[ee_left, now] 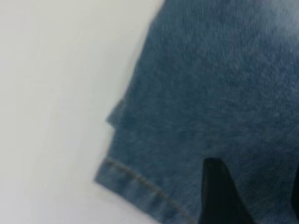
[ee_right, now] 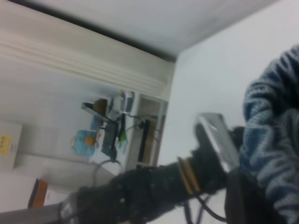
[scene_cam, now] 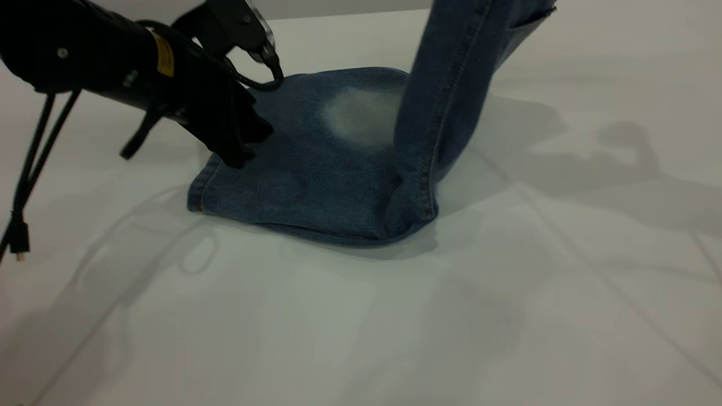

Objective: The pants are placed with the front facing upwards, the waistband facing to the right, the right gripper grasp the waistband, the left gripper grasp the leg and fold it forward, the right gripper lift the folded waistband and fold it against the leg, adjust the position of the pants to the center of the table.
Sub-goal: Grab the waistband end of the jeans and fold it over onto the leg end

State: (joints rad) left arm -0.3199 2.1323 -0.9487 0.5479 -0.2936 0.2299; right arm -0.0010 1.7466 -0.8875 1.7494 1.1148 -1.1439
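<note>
A wide, pale counter fills the room's foreground, bare but for shadows and a pair of blue denim pants lying near its middle. The left claw sits low over the leg hem at the pants' left edge, pressing or hovering just at the cloth; its black finger shows against the denim in the left wrist view, but I cannot tell whether the claw is closed on the fabric or only resting there. Outward from it, the leg lies flat with a faded oval knee patch. Beyond that, the waist half rises steeply off the counter and out of sight at the top. The right claw's own tips are not visible; the right wrist view shows the gathered waistband bunched close against the camera, which suggests it is clamped there. The fold of waistband onto leg appears under way. To do it well, the left claw should pin the hem steady while the raised half is carried across and laid squarely, edges aligned, before release.
</note>
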